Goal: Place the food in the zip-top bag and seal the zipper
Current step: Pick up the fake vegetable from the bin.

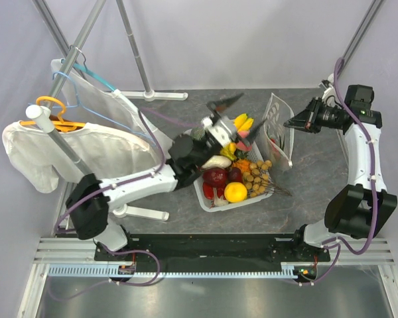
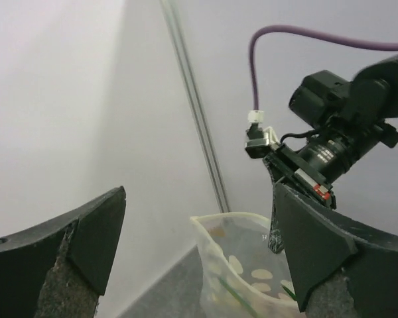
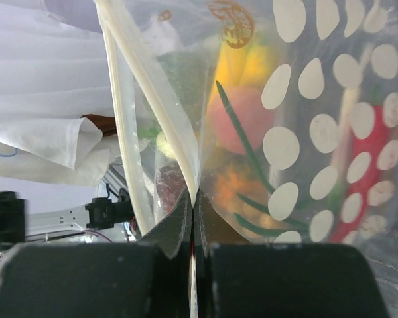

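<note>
Zip-top bag point(image 1: 278, 142) upright, rim clamped in right claw point(image 3: 194, 205); left claw point(image 1: 240, 119) spread wide, empty, just beside bag.

white basket point(image 1: 215, 207) mid-table | white garments point(image 1: 99, 149) on hangers point(image 1: 53, 106), left

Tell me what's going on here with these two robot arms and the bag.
The right gripper is pinched shut on the edge of the zip-top bag, holding it upright beside the white basket of toy food. A red chili pepper is already inside the bag, whose mouth is unsealed. The left gripper hangs wide open and empty above the far end of the basket, close to the bag, with the yellow banana bunch showing beneath it in the top view.
</note>
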